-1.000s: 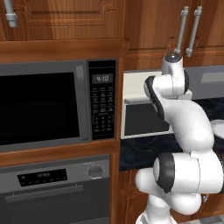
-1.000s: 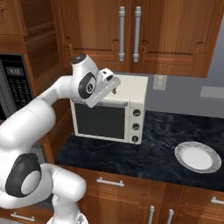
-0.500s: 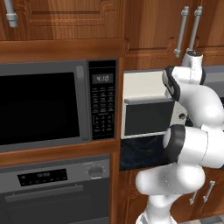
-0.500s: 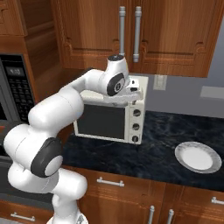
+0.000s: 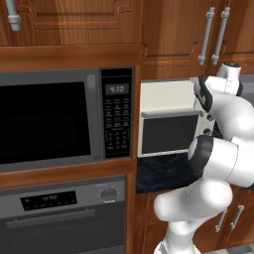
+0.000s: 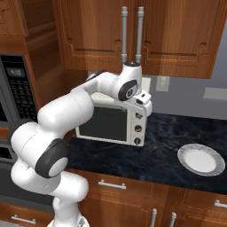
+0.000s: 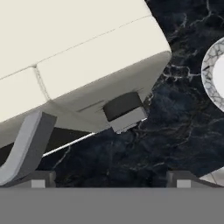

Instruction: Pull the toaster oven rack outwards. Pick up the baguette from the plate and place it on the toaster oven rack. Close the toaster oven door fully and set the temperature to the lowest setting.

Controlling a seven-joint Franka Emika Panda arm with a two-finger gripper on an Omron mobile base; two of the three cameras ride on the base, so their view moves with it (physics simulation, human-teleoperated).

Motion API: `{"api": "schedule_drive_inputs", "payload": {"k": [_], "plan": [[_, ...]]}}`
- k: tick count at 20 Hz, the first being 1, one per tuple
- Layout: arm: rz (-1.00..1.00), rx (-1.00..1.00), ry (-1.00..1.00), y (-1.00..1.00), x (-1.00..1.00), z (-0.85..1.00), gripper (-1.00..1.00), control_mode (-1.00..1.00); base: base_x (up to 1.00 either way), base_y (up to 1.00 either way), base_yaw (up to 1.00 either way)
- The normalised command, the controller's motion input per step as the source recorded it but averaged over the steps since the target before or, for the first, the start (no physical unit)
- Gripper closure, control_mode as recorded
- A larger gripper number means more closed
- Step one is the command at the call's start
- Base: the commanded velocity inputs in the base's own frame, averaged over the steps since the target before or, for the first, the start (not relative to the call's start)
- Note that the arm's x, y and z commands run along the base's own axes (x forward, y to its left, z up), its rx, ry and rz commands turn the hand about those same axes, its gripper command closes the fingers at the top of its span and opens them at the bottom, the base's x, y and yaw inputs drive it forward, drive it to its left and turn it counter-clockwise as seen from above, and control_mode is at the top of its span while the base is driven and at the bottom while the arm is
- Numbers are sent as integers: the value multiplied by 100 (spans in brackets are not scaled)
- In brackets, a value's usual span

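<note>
Item, motion: swinging rightward across the front of the appliance since the earlier frames, the white arm's two-finger gripper (image 6: 145, 103) is now hanging at the upper right front corner of the small cream-white boxy toaster oven (image 6: 113, 122), above its column of dark knobs.

Item, fingers: dark tips (image 7: 37, 179) are standing wide apart with nothing between them; in the hand view they are framing the top dark round knob (image 7: 122, 106) from above, not yet touching it.

Item, cream-framed toaster oven door (image 5: 167, 133) with dark glass window: sitting upright and shut against the cavity, grey bar handle along its top edge.

Item, baguette: presumably inside on the rack, hidden behind the door.

Item, round white shallow plate (image 6: 200, 158): lying bare on the black marbled counter (image 6: 159, 150), well apart to the right.

Item, status: judging by the shut door and bare plate, the arm is lining up on the temperature knob, the last step.
</note>
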Motion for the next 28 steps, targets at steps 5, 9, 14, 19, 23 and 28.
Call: {"api": "schedule_drive_inputs", "payload": {"k": [5,9,14,19,23,28], "plan": [[-26,0,0,-17,28,-9,-100,-100,0,0,0],[-26,0,0,-26,21,-4,-100,-100,0,0,0],[-24,0,0,-10,11,-2,-100,-100,0,0,0],[-7,0,0,-1,2,0,-100,-100,0,0,0],[-1,18,-6,-1,0,0,-100,-100,0,0,0],[-1,49,-23,-12,0,0,-100,-100,0,0,0]]}}
